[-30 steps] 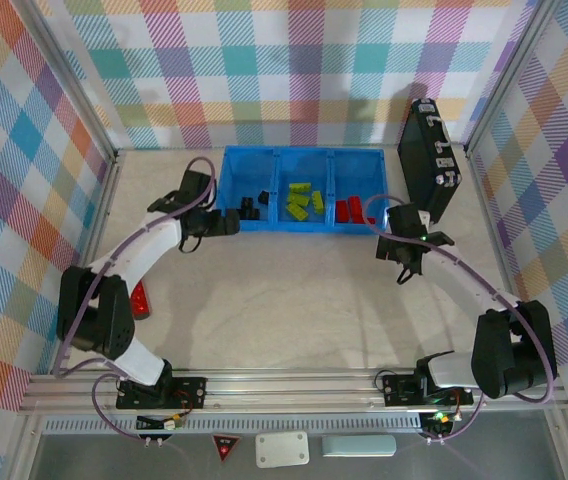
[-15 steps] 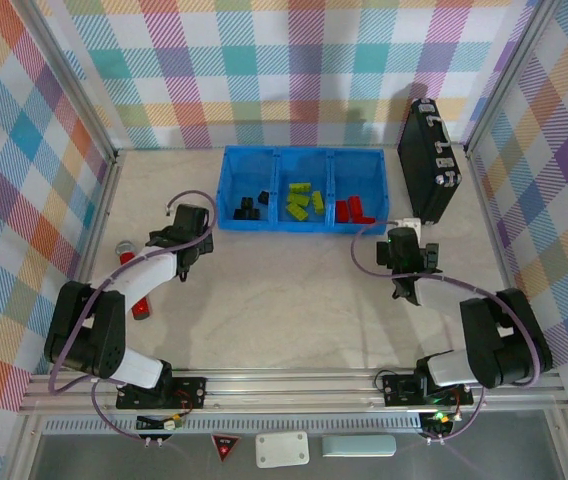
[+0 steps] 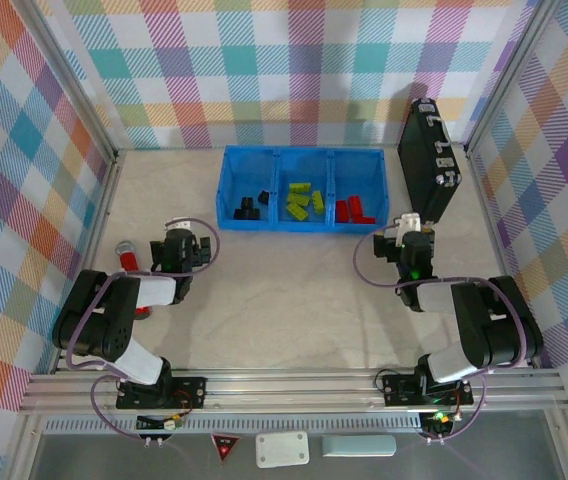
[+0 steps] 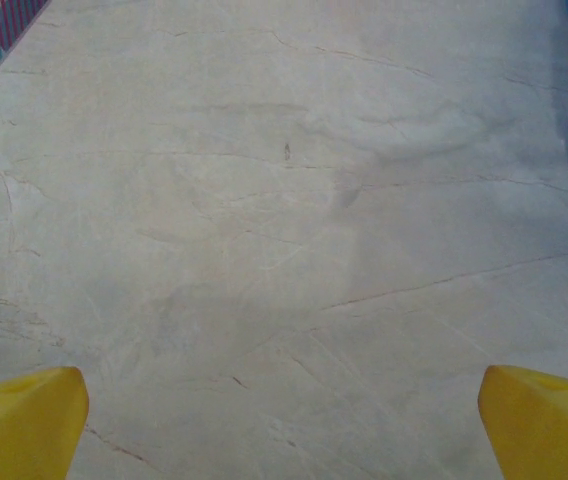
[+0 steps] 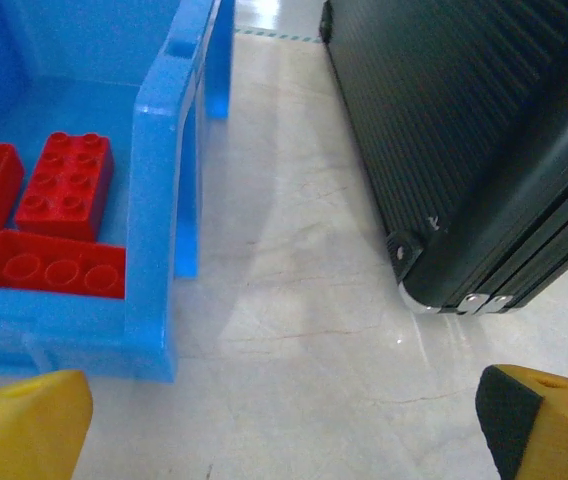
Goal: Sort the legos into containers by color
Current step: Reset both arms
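Both arms have been drawn back from the tray (image 3: 304, 152); left fingers (image 4: 24, 425) and right fingers (image 5: 24, 425) are held wide, empty. Being judged light, stiff and slick, the legos (image 5: 62, 186) are best pinched across their sides.

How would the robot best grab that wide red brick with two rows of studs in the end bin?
Probably straight down from above, pinching its two long sides. The red brick lies flat, studs up, inside the blue tray. The tray's wall stands close on one side and other red bricks crowd it, so coming in sideways looks blocked. Finger room is tight.
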### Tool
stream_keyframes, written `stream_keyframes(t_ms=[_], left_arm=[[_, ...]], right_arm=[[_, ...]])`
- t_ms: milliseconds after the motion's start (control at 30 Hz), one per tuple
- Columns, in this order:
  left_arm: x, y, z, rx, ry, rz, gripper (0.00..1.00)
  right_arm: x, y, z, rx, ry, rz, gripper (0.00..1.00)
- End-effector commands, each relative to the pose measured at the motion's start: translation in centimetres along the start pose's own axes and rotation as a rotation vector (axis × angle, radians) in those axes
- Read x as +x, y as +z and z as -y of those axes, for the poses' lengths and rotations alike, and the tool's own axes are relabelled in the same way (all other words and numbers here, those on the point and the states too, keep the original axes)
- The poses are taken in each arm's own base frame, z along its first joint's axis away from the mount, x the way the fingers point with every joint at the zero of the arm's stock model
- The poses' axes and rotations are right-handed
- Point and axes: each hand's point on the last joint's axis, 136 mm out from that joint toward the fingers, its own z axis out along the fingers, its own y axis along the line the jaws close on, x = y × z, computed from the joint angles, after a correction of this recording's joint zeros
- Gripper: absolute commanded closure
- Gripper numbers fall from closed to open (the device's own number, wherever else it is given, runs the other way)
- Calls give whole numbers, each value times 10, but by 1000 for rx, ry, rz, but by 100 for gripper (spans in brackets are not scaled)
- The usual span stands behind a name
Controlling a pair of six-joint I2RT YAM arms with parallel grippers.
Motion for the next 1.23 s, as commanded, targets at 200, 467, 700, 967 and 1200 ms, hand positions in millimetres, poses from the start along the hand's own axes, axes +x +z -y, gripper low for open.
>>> stream_keyframes(t_ms=[200,467,700,967,1200], left_arm=[[-23,0,12,159,-80,139,0],[-23,0,11,158,-80,144,0],[-24,0,11,159,-80,143,0],[-23,0,12,160,-79,143,0],[-23,0,11,159,-81,143,0]], right_arm=[[-22,-4,-13,-160,59,90,1],[-11,5,-12,-185,87,72,1],[-8,13,10,-84,155,36,1],[-9,13,10,-87,155,36,1],[-9,12,10,-91,156,41,1]])
